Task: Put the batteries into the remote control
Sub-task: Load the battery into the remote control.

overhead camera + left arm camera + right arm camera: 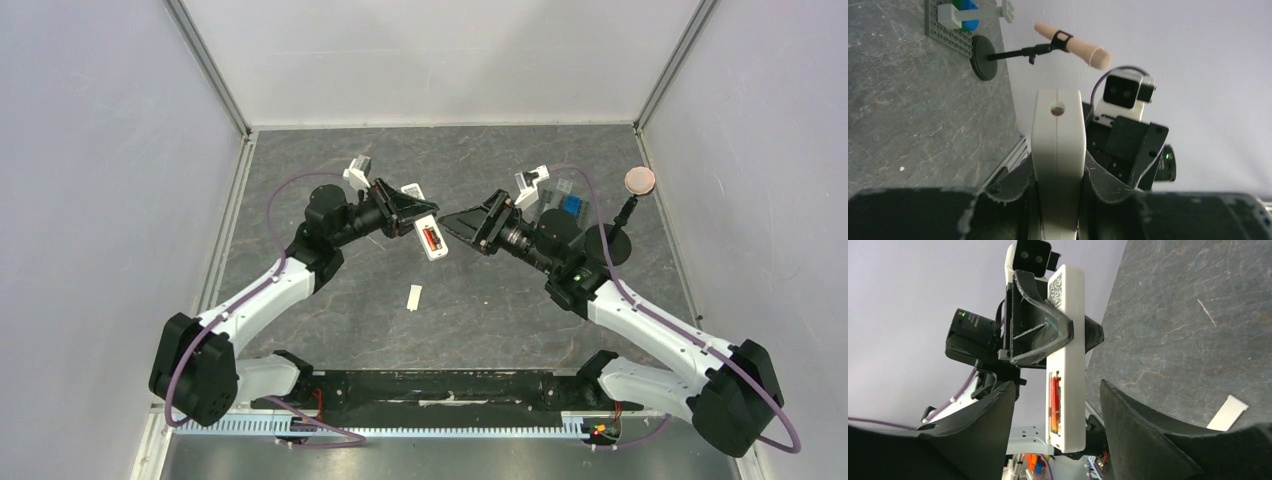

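remote control (1066,355) clamped in the left gripper (424,224), battery bay open

the left gripper's black fingers (1040,335) are closed on the front and back of the slim white remote, about midway along its body, and hold it between the two arms above the grey table (520,310). in the right wrist view the remote's back faces the camera: a black-and-white code sticker (1056,289) sits near the far end, and the uncovered bay is at the near end. a red battery (1053,396) lies lengthwise in that bay, with an orange stretch at its near end. whether a second cell lies beside it cannot be told.

the right gripper (447,222) points at the bay end of the remote with its claw wide. its two dark fingers (1143,435) stand on either side of the remote, apart from it.

a small plain white cover piece (414,297) lies flat on the table, near the remote and towards the arm bases. blue and grey blocks (566,200) on a grey plate and a round-based stand (607,243) sit by the right arm.
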`<state>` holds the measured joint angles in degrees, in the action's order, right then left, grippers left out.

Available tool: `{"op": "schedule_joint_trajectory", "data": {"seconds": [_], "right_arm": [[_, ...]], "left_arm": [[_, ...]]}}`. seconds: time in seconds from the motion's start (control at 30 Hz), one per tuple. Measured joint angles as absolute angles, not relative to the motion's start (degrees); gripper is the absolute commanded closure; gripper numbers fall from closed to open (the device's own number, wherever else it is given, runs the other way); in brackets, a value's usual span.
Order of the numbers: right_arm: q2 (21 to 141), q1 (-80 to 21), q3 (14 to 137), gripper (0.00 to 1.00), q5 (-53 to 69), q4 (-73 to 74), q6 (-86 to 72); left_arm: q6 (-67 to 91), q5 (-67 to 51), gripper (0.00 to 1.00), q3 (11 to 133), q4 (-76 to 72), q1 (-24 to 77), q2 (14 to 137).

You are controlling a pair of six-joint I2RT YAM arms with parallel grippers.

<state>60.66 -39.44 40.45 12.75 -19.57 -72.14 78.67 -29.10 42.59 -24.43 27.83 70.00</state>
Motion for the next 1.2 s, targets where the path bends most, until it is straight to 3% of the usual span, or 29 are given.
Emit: {"op": "schedule_joint_trajectory", "data": {"seconds": [0.27,0.47,0.6,0.77,0.93,1.07,1.2], "right_arm": [[64.6,-37.3,48.6,0.39,23.9,-14.0,-58.8],[66.3,-37.2,51.4,0.52,27.7,-9.8,-51.4],[66.5,-37.0,50.2,0.57,28.4,-10.9,-51.3],[67.1,-37.1,48.2,0.54,29.6,-12.5,-52.2],[67.5,-37.1,48.1,0.71,30.5,-13.7,-52.4],[67.5,-36.9,47.2,0.77,30.9,-15.4,-53.8],[67.5,-36.8,46.6,0.72,31.4,-17.0,-55.3]], "left_arm": [[70.3,-37.0,0.98,48.0,-21.2,27.8,72.2],[66.7,-40.6,0.98,49.1,-19.7,27.8,72.8],[66.0,-41.4,0.98,49.1,-19.1,27.8,72.8],[65.8,-42.2,0.98,49.1,-19.2,27.8,72.9],[65.9,-42.2,0.98,49.1,-20.1,27.8,72.9],[66.0,-42.6,0.98,49.1,-21.6,27.8,73.1],[66.1,-43.2,0.98,49.1,-22.5,27.7,73.2]]}}
